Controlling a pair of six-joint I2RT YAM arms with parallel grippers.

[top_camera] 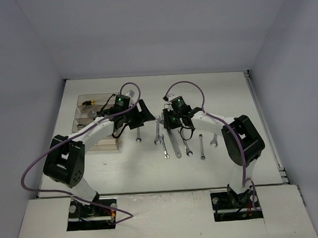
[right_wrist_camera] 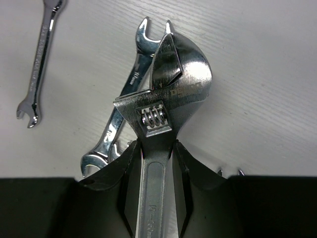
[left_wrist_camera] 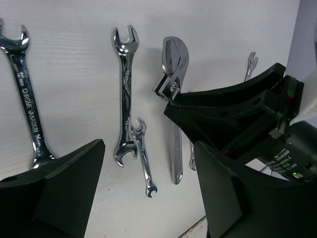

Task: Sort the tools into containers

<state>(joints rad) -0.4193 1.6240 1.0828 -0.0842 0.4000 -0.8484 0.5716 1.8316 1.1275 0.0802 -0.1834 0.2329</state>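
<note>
My right gripper [right_wrist_camera: 154, 148] is shut on the silver adjustable wrench [right_wrist_camera: 174, 82], holding its handle just below the head. In the top view this gripper [top_camera: 169, 121] sits at mid-table over the row of loose wrenches [top_camera: 186, 147]. The adjustable wrench [left_wrist_camera: 174, 74] appears in the left wrist view too, its far end low by the table. My left gripper [left_wrist_camera: 148, 146] hangs open and empty above a small wrench [left_wrist_camera: 143, 161] and a double open-end wrench [left_wrist_camera: 125, 94]. In the top view the left gripper [top_camera: 142, 113] is right of the clear containers [top_camera: 82, 122].
A yellow-black handled tool [top_camera: 87, 102] lies in the far container. A larger chrome wrench [left_wrist_camera: 27, 99] lies left of the left gripper, and a small one [right_wrist_camera: 39, 59] lies left of the right gripper. The two grippers are close together. White walls surround the table.
</note>
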